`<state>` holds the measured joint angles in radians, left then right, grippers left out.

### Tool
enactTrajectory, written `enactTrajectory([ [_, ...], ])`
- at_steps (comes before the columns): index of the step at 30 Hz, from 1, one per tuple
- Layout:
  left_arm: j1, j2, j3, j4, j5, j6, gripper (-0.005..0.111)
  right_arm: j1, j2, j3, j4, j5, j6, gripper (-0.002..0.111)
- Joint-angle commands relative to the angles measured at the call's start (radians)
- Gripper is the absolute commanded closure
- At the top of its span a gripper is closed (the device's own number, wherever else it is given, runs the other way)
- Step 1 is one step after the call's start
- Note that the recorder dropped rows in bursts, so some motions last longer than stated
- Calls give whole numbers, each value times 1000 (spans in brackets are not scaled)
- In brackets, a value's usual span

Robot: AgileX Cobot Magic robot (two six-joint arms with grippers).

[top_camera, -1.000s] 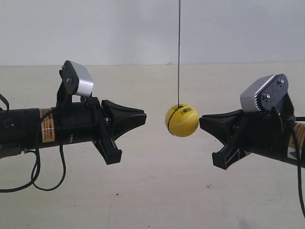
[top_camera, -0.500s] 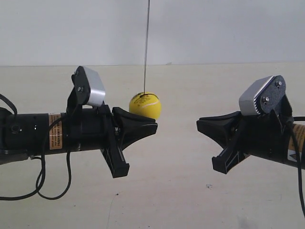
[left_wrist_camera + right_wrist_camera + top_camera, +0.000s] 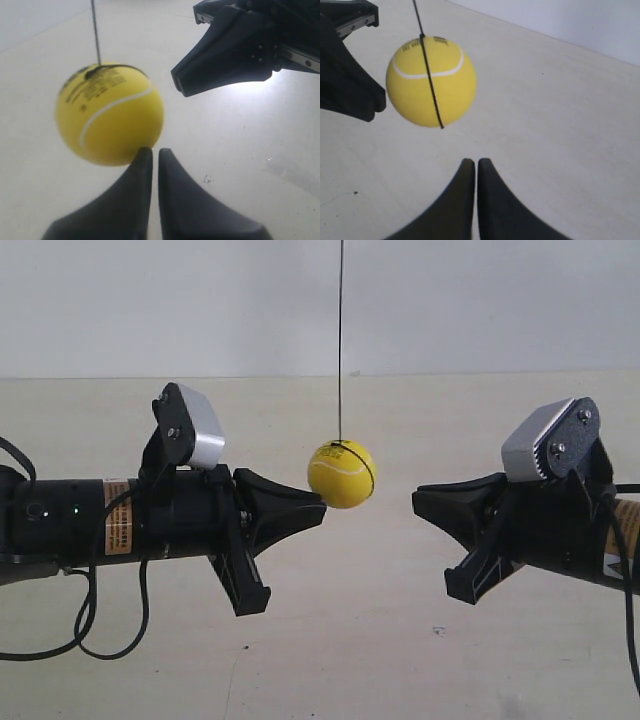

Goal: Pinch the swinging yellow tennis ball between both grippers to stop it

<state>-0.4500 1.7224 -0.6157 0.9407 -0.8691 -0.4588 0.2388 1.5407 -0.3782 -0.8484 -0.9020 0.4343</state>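
The yellow tennis ball (image 3: 342, 474) hangs on a thin dark string (image 3: 340, 340) between the two arms. My left gripper (image 3: 318, 508), the arm at the exterior view's left, is shut with nothing between its jaws. Its tip (image 3: 154, 151) is right at the ball's (image 3: 110, 113) lower side; I cannot tell whether they touch. My right gripper (image 3: 420, 502) is also shut and empty, a short gap away from the ball. In the right wrist view the ball (image 3: 431, 80) floats beyond the closed tip (image 3: 473, 161), with the left gripper (image 3: 372, 107) behind it.
A pale tabletop (image 3: 350, 640) lies below both arms, with a white wall (image 3: 480, 300) behind. Black cables (image 3: 90, 620) loop under the left arm. The right gripper (image 3: 181, 82) points towards the ball in the left wrist view.
The ball swung from near the right gripper over to the left gripper and has now come back right and lower. The left arm advanced towards the middle; the right arm barely moved.
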Motion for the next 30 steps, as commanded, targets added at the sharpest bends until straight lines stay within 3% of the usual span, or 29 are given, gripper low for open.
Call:
enactTrajectory([
  [1, -5, 2, -7, -10, 3, 8, 102, 2, -2, -4, -4, -13, 2, 108],
  [30, -5, 2, -7, -10, -19, 4, 102, 2, -2, -4, -63, -52, 26, 108],
])
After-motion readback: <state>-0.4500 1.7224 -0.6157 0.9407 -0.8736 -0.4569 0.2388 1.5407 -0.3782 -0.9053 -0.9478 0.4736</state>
